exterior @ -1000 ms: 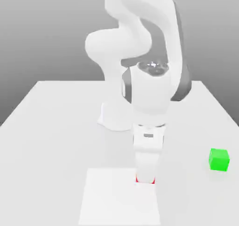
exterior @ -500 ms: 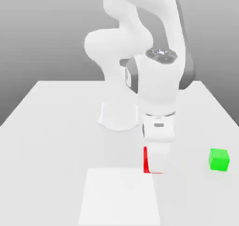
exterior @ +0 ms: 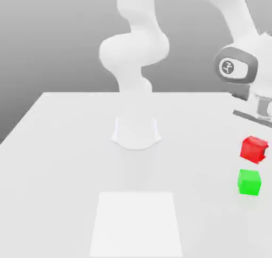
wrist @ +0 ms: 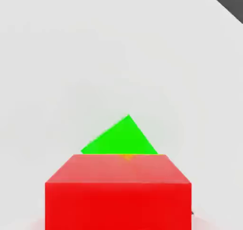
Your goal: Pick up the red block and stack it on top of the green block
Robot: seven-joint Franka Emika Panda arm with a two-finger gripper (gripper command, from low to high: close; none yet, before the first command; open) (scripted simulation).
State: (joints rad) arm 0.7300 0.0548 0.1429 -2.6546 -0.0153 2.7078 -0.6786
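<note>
The red block [exterior: 253, 148] hangs in the air at the exterior view's right, a little tilted, just under my hand. My gripper [exterior: 254, 143] is shut on it. The green block [exterior: 249, 182] rests on the white table directly below, with a small gap between the two cubes. In the hand view the red block [wrist: 118, 191] sits close to the camera. The green block [wrist: 121, 138] shows beyond it, partly hidden by the red one and turned at an angle to it.
The arm's round white base [exterior: 136, 132] stands mid-table. A paler square patch [exterior: 136, 225] lies on the table [exterior: 64, 161] near its front. The green block is close to the table's right edge. A dark strip beyond the table edge [wrist: 229, 1] shows in the hand view.
The arm rose from the pale square with the red block and swung to the exterior view's right. The block now hangs over the green block, which has not moved.
</note>
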